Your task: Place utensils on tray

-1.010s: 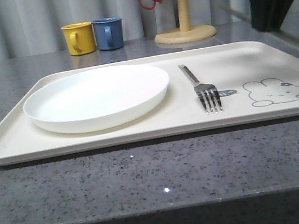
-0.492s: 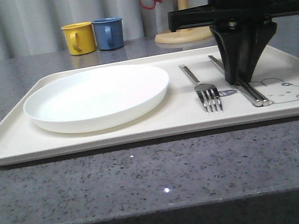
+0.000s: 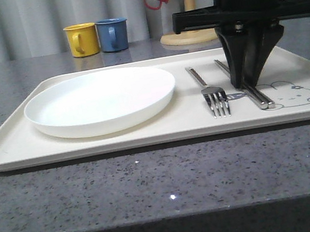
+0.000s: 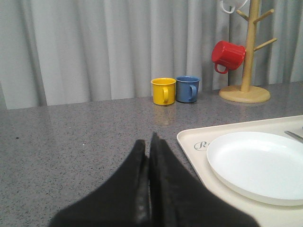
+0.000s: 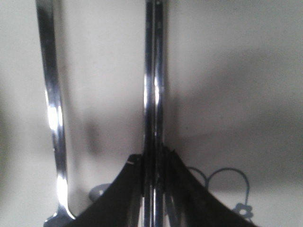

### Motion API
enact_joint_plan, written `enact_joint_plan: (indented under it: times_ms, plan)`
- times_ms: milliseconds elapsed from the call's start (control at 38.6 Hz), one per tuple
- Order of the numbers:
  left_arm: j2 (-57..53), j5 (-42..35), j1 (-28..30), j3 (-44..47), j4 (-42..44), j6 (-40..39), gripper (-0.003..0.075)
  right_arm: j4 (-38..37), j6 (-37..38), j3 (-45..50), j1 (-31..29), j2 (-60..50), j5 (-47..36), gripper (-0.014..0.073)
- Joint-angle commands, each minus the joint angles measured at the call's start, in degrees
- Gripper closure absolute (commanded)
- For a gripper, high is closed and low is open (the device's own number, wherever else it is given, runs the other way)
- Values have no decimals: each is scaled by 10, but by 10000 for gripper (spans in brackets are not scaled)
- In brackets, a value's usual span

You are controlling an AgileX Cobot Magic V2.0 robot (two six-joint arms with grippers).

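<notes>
Polished steel catches my eye first: the chopsticks (image 3: 245, 84) lie as a pair on the tray (image 3: 146, 134), and my right gripper (image 3: 248, 79) stands over them, pointing straight down. In the right wrist view the two black fingers (image 5: 123, 189) close in on the chopsticks (image 5: 154, 94) from either side, so I read those jaws as clamped on the pair. The sticks run out ahead of the fingertips, side by side and touching. Their near tips reach the grey rabbit drawing (image 3: 292, 94) just beside the jaws.

The fork (image 3: 209, 92) lies flat on the tray just to the left of the right jaws, close to parallel with the chopsticks and not touching them; its handle (image 5: 52, 109) shows as a bright strip alongside them. Farther left of those jaws, well apart, the white plate (image 3: 100, 100) sits on the tray.

My left gripper (image 4: 149, 156) hangs above the bare grey table (image 4: 71, 137), fingers pressed together with nothing between them. The tray's corner (image 4: 199, 142) and the plate (image 4: 258, 165) lie off to its right. Ahead of those jaws, near the curtain, stand a yellow mug (image 4: 163, 91) and a blue mug (image 4: 187, 89), just beside each other, and a red mug (image 4: 227, 56) hangs on the wooden mug tree (image 4: 248, 52).
</notes>
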Motion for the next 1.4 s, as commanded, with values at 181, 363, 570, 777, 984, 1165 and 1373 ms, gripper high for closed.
enact_joint_plan:
  times_ms: [181,363,570,777,984,1165,1373]
  plan:
    - [-8,-46,1,-15,-6,-6,738,-38,-11,-69,-2,-23,62,169]
    - [-8,-46,1,-15,-6,-6,738,-67,-78,-136,-36,-38,109,170]
    - [-8,-46,1,-15,-6,-6,738,-68,-156,-120,-121,-67,110,171]
    - [-8,-46,1,-15,-6,-6,738,-78,-222,-72,-239,-104,108,171]
    - [-8,-46,1,-15,-6,-6,738,-79,-277,-38,-324,-93,104,195]
    - [-8,-46,1,-15,-6,-6,738,-78,-293,-26,-352,-68,90,330]
    - [-8,-46,1,-15,-6,-6,738,-77,-293,-26,-354,-35,79,337]
